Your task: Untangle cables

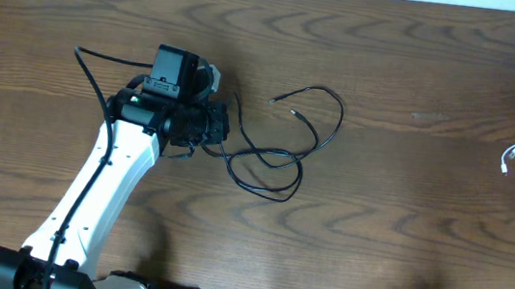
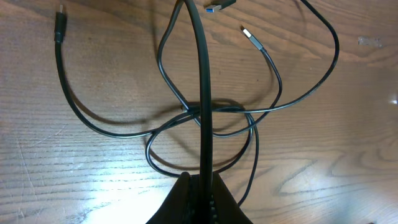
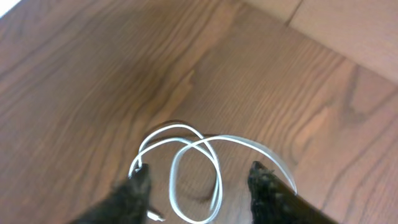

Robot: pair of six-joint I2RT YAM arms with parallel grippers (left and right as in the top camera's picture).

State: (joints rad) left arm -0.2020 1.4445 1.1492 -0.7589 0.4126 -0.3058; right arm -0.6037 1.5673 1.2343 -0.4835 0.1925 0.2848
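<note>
Two pincers: left pincer (image 2: 199,182) clamped on the black cable (image 2: 202,93), right pincer (image 3: 202,177) apart over the white cable (image 3: 239,139).

The tabletop (image 1: 409,181) is mid-brown wood with darker, wavy grain streaks. The black cable (image 2: 203,74) ends in a silver plug (image 2: 249,35), and the white cable (image 3: 176,127) is plain white throughout. The left arm (image 1: 102,185) is white, and the left gripper (image 1: 209,124) and right gripper (image 3: 200,180) are black.

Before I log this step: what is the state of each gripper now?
Left gripper: closed, holding the black cable.
Right gripper: open, jaws apart; white cable not gripped.
</note>
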